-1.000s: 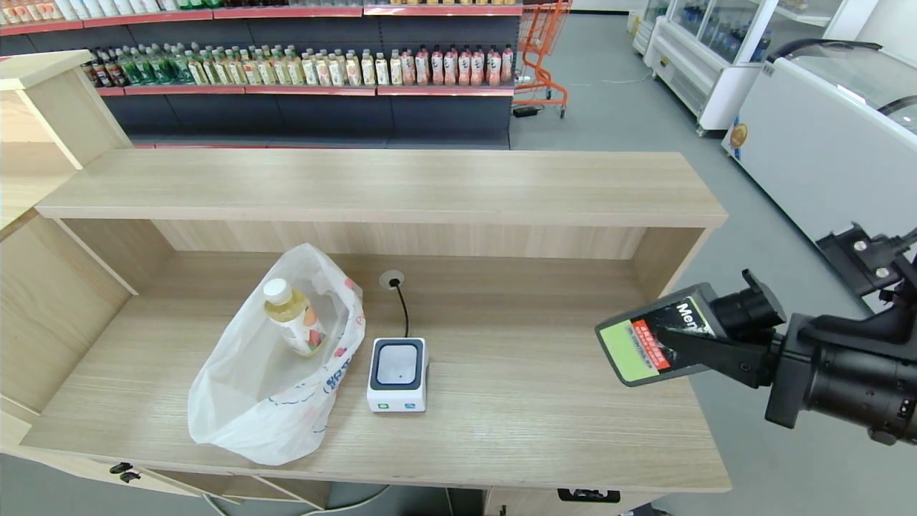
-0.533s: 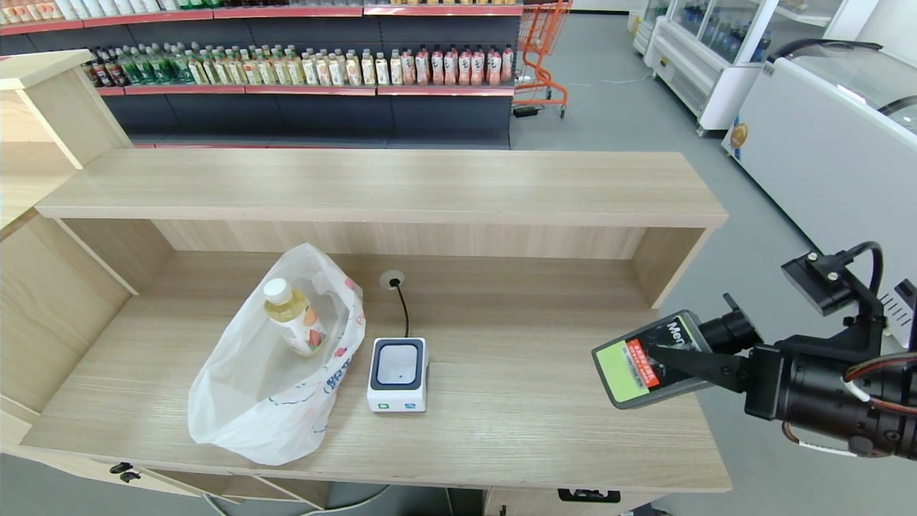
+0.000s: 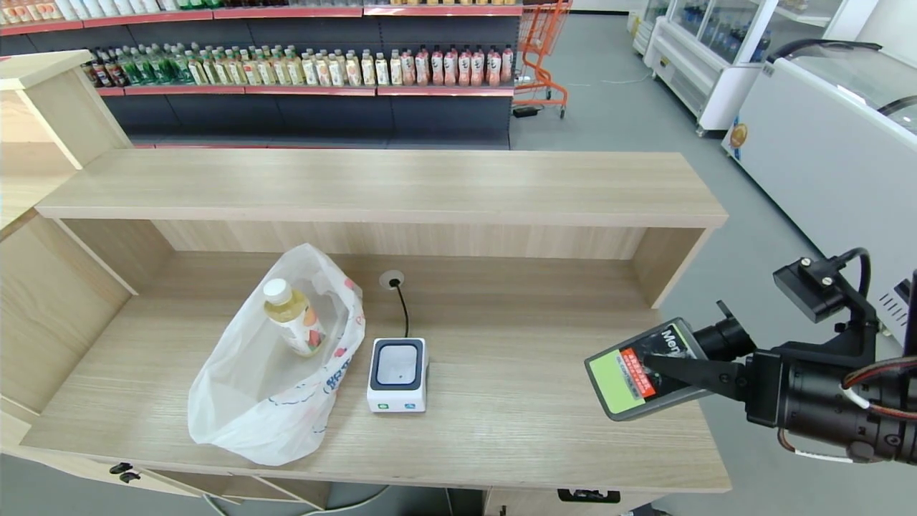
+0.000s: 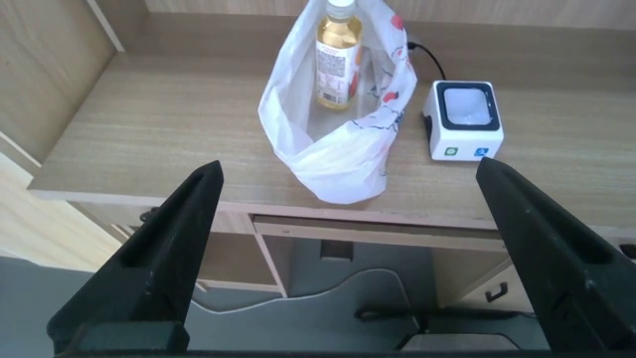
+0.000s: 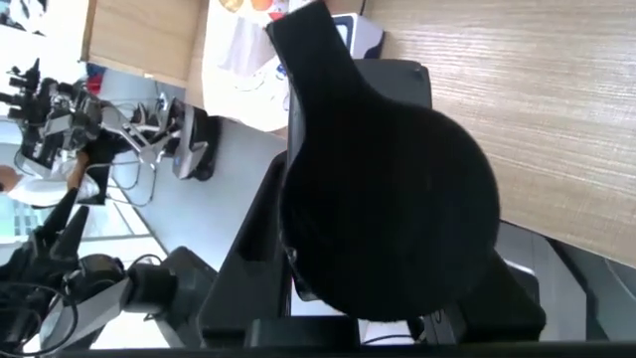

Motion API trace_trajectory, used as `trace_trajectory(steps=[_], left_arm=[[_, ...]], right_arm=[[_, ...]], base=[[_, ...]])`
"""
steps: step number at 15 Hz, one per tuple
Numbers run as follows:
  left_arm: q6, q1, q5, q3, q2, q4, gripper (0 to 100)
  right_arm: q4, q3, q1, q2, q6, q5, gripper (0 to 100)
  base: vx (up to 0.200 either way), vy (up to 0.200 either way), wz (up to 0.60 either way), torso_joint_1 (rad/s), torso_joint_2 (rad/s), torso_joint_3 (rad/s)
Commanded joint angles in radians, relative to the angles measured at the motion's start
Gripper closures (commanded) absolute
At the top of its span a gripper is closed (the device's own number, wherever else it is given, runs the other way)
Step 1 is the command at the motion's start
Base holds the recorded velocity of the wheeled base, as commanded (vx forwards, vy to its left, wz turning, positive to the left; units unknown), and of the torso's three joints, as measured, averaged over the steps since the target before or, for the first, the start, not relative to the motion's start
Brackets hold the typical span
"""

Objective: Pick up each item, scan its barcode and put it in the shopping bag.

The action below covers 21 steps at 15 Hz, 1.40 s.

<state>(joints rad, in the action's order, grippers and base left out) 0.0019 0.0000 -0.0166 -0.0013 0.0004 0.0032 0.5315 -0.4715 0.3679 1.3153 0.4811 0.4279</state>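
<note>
Right gripper (image 3: 650, 365), jaws clamped on the bottle (image 3: 613, 373), holds it base-first toward the scanner (image 3: 397, 374), well apart to its left.

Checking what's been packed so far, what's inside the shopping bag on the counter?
One white-capped bottle of yellowish drink leans inside the shopping bag. The bag's crumpled front wall covers its bottom, so anything lower cannot be seen.

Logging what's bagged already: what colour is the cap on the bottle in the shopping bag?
The cap is white; the head view shows it best.
</note>
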Motion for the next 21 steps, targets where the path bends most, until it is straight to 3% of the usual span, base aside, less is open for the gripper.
trace_trajectory(steps=[1, 6, 10, 14, 21], left_arm=[[0.000, 0.000, 0.000, 0.000, 0.000, 0.000, 0], [0.001, 0.000, 0.000, 0.000, 0.000, 0.000, 0], [0.003, 0.000, 0.000, 0.000, 0.000, 0.000, 0], [0.001, 0.000, 0.000, 0.000, 0.000, 0.000, 0], [0.001, 0.000, 0.000, 0.000, 0.000, 0.000, 0]], right_arm=[[0.001, -0.003, 0.008, 0.007, 0.005, 0.011, 100], [0.010, -0.019, 0.014, 0.091, -0.009, 0.031, 100], [0.154, -0.059, 0.013, 0.297, -0.048, 0.023, 100], [0.168, -0.205, 0.014, 0.521, -0.151, -0.021, 100], [0.171, -0.380, 0.048, 0.719, -0.157, -0.023, 100]], base=[[0.000, 0.200, 0.00, -0.002, 0.00, 0.002], [0.000, 0.200, 0.00, 0.004, 0.00, 0.001], [0.000, 0.200, 0.00, 0.001, 0.00, 0.004], [0.000, 0.000, 0.00, 0.000, 0.00, 0.000], [0.000, 0.000, 0.00, 0.000, 0.00, 0.000]])
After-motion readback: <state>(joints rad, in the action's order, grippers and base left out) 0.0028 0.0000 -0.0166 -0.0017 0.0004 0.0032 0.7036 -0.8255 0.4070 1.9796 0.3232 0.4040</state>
